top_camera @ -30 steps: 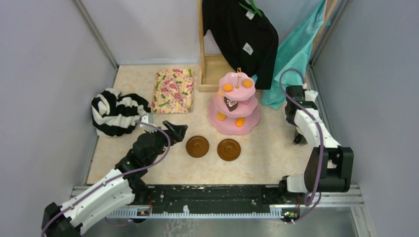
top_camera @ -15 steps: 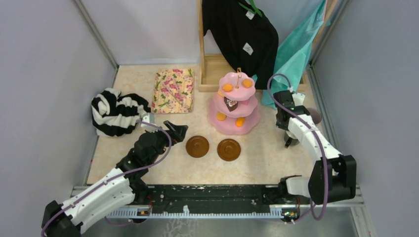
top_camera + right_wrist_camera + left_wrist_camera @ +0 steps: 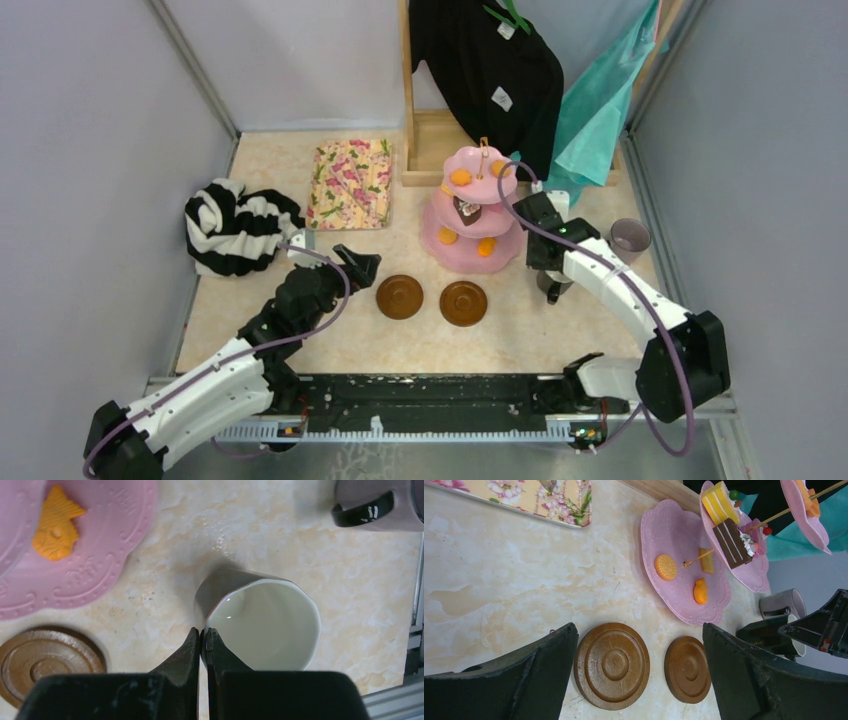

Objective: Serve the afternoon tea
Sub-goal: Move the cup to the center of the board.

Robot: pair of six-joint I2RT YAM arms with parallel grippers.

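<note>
Right now the right fingers [image 3: 201, 641] are pinched tight on the near rim of the cream mug [image 3: 270, 625], one finger inside the wall, one outside. Mug is upright, mouth up, over bare desk [image 3: 560, 335] just beside the bottom tier of the cake stand [image 3: 508, 250], w/ the right saucer [image 3: 463, 302] near, on the left arm's side. Can't tell if the base touches the desk or hangs just clear. Left fingers [image 3: 360, 264] are spread as wide as they go, holding nothing, well above the desk next to the left saucer [image 3: 400, 297]. Lilac mug [image 3: 629, 237] stands by the far right edge, well apart from both saucers.

Step in hand, imo: get the cream mug down on the bare desk beside the stand. To do it well:
- Carry it level, since a one-sided rim pinch lets the mug swing or tip.
- Skirt the stand's scalloped edge so the orange fish pastry [image 3: 54, 527] & the tier aren't knocked.
- Keep the base over bare desk before lowering.
- Set it down flat, then open.
- Left arm is close to the saucers, so best to leave the path free.
</note>
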